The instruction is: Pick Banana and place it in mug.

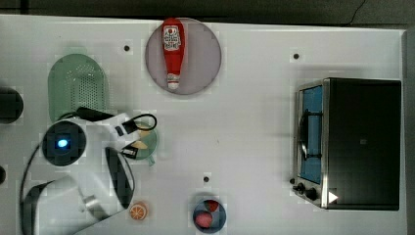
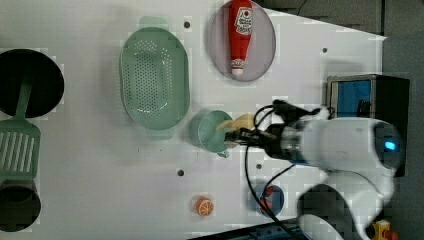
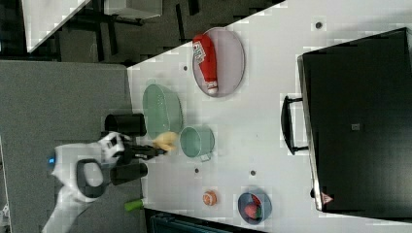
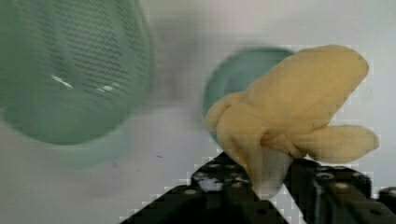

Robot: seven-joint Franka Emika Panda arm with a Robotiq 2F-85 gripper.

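- The banana [image 4: 289,116], pale yellow with peeled flaps, sits in the right half of the wrist view, its lower end wedged between the two black fingers [image 4: 233,186] at the bottom of the frame.
- The gripper [image 4: 268,186] is partly closed around that lower end and has the banana in its hold, with the fruit sticking out well beyond the fingertips.
- In the left view the banana [image 2: 241,121] shows at mid-frame, at the tip of the gripper [image 2: 235,136] and over the right rim of the mug [image 2: 212,131].
- In the right view the banana [image 3: 165,141] hangs left of centre, just beside the mug [image 3: 197,141] on the right view's left; whether it touches the rim is hard to say from here.
- In the top view the mug [image 1: 149,144] lies left of centre, half covered by the wrist, with pale bits of banana [image 1: 142,145] showing over it.
- The pale green perforated basket [image 2: 155,82] lies up and to the left of the mug in the left view, close to it.
- The grey plate [image 1: 205,56] carrying the red ketchup bottle [image 1: 172,51] is at top centre of the top view, well apart from the mug.
- The orange slice [image 1: 138,211] and the blue bowl [image 1: 209,215] with red pieces sit along the bottom edge of the top view.
- The toaster oven [image 1: 350,142] stands at the top view's right.
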